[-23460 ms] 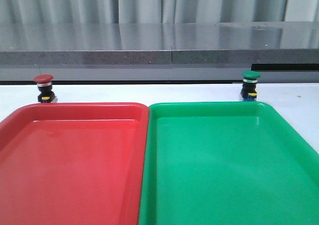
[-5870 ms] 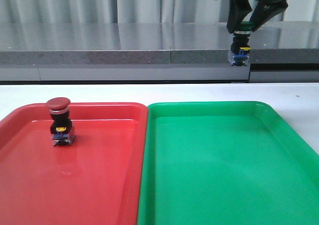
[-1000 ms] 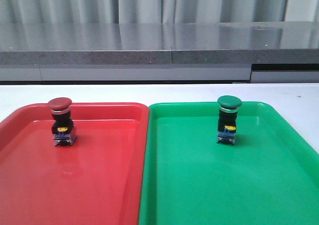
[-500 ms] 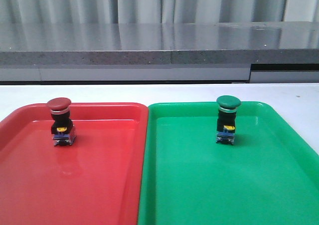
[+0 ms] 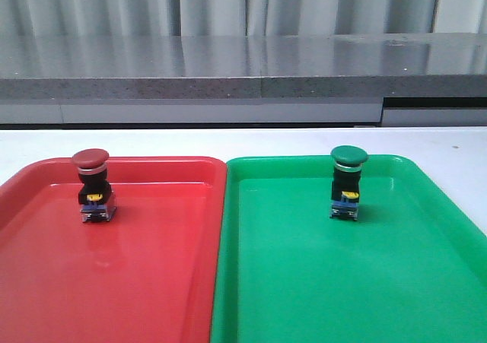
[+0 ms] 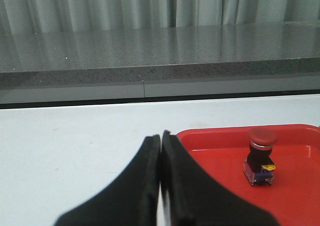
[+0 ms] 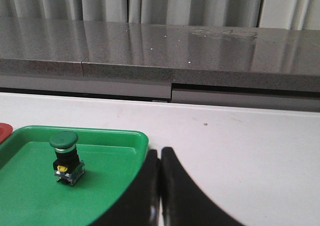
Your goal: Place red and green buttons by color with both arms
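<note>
The red button [image 5: 93,185] stands upright in the red tray [image 5: 114,282], near its far left corner; it also shows in the left wrist view [image 6: 260,156]. The green button [image 5: 348,181] stands upright in the green tray [image 5: 342,282], toward its far side; it also shows in the right wrist view [image 7: 65,157]. My left gripper [image 6: 160,137] is shut and empty, off the red tray's left side. My right gripper [image 7: 160,152] is shut and empty, off the green tray's right side. Neither gripper shows in the front view.
The two trays sit side by side on the white table [image 5: 243,141]. A grey stone ledge [image 5: 243,69] and curtains run along the back. Bare table lies beside each tray in the left wrist view [image 6: 75,146] and the right wrist view [image 7: 240,141].
Since the oldest frame both buttons went from the table behind the trays into their matching trays. Over the last second nothing has visibly moved.
</note>
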`<state>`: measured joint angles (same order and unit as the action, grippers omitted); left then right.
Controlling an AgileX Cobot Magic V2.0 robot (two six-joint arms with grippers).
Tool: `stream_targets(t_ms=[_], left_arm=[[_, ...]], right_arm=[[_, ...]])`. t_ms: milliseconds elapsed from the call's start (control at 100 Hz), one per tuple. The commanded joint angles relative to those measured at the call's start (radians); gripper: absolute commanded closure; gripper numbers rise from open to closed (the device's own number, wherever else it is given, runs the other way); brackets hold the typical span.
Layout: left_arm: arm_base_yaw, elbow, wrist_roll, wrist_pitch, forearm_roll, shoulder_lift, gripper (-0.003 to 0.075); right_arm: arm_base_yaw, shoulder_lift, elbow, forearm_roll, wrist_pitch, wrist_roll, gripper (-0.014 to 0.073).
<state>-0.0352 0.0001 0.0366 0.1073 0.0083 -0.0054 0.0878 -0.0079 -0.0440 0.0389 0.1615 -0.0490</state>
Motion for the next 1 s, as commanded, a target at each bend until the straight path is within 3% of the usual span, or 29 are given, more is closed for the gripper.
stream_targets(t_ms=[0, 990], left_arm=[[-0.009, 0.026, 0.009, -0.083, -0.008, -0.033, 0.0739], [-0.009, 0.026, 0.009, -0.083, -0.008, -0.033, 0.0739]], right_arm=[[-0.006, -0.023, 0.007, -0.002, -0.115, 0.013, 0.0661], [-0.006, -0.023, 0.057, -0.004, -0.156, 0.012, 0.0661]])
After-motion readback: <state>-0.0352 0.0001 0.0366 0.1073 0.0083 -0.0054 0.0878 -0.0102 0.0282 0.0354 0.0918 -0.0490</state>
